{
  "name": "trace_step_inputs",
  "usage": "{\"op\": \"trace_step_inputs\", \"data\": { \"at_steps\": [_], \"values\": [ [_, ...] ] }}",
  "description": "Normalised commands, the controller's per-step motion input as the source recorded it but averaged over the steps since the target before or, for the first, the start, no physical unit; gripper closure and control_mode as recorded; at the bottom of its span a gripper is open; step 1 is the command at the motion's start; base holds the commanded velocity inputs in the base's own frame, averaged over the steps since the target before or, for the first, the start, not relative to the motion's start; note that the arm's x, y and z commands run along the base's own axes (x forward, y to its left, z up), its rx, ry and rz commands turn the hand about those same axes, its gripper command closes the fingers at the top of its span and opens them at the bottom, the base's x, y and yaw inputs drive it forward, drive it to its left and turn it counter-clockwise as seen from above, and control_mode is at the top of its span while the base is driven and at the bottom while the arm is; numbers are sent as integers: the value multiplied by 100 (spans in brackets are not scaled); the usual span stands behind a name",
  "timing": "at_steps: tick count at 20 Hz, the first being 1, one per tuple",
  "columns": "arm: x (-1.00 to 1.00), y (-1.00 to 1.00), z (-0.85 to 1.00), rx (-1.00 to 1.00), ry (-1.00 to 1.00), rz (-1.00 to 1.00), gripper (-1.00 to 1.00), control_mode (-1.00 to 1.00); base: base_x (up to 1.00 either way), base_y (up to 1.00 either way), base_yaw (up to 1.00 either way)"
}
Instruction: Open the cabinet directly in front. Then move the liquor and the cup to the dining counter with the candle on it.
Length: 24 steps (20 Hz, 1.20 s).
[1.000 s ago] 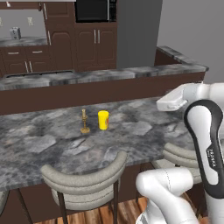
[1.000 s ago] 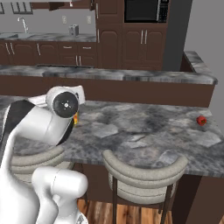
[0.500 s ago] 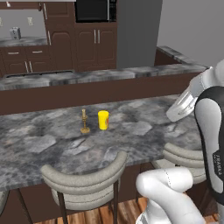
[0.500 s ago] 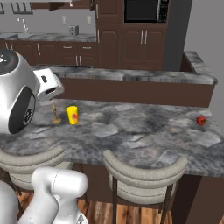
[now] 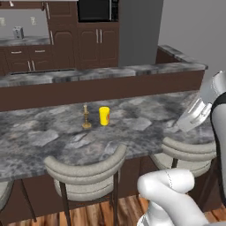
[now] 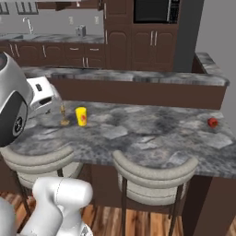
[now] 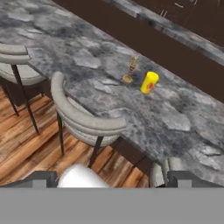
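The yellow cup stands upright on the dining counter, close to the right of the small brass candle. My gripper hangs open above the counter's near edge, well away from the cup, with nothing between its fingers. The liquor is out of view. Dark brown cabinets line the far wall, and I cannot single out the cabinet of the task among them.
Grey round-backed stools stand along the counter's near side. A small red thing lies near the counter's right end. Behind runs a raised marbled ledge, then a back counter with a toaster.
The arm has swung back and aside, uncovering the candle and cup in the right base view. The hand has dropped lower over the counter's edge. The cup and candle have stayed put.
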Motion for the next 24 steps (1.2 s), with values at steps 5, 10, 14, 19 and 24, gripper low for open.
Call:
{"op": "trace_step_inputs", "data": {
  "at_steps": [5,10,14,19,24],
  "values": [
    [0,0,0,0,0,0,-100,100,-88,86,4],
    [0,0,0,0,0,0,-100,100,-42,100,0],
    [0,0,0,0,0,0,-100,100,-11,100,0],
    [0,0,0,0,0,0,-100,100,0,100,0],
    [0,0,0,0,0,0,-100,100,0,100,0]
  ]
}}
